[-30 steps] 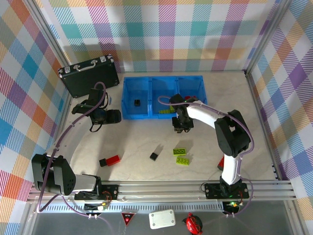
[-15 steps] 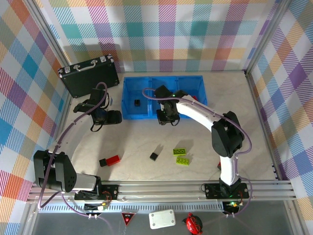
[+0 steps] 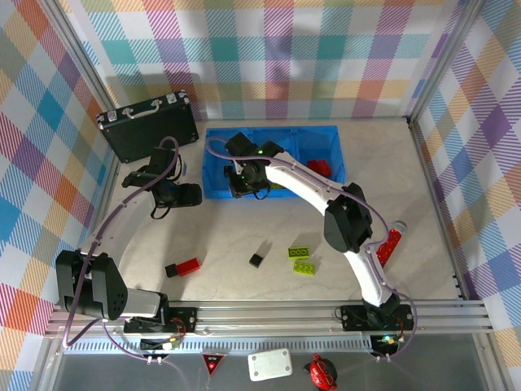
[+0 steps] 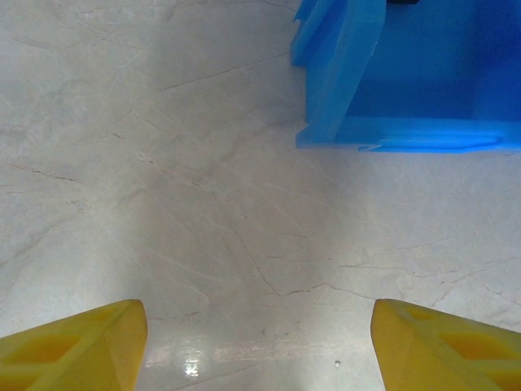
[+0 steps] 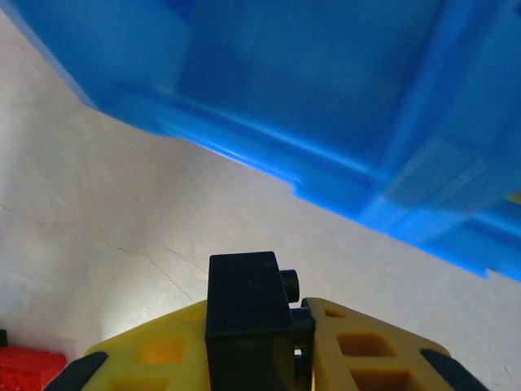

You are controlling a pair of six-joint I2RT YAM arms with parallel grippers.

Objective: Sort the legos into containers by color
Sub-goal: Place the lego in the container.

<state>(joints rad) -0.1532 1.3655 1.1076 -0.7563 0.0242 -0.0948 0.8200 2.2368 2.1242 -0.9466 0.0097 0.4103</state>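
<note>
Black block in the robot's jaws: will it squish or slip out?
Probably no squish: the black block shows sharp, square edges between the right gripper's jaws. It might slip, since its sides look smooth. Likely very light, being tiny beside the blue bin.

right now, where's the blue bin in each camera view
top external: the blue bin sits upper middle, its long side running left to right.
left wrist: one corner of the bin is at the top right.
right wrist: the bin runs blurred across the top, beyond the black brick held in the right claw.
shared landmark: the pale marbled tabletop meeting the bin's near wall.
</note>
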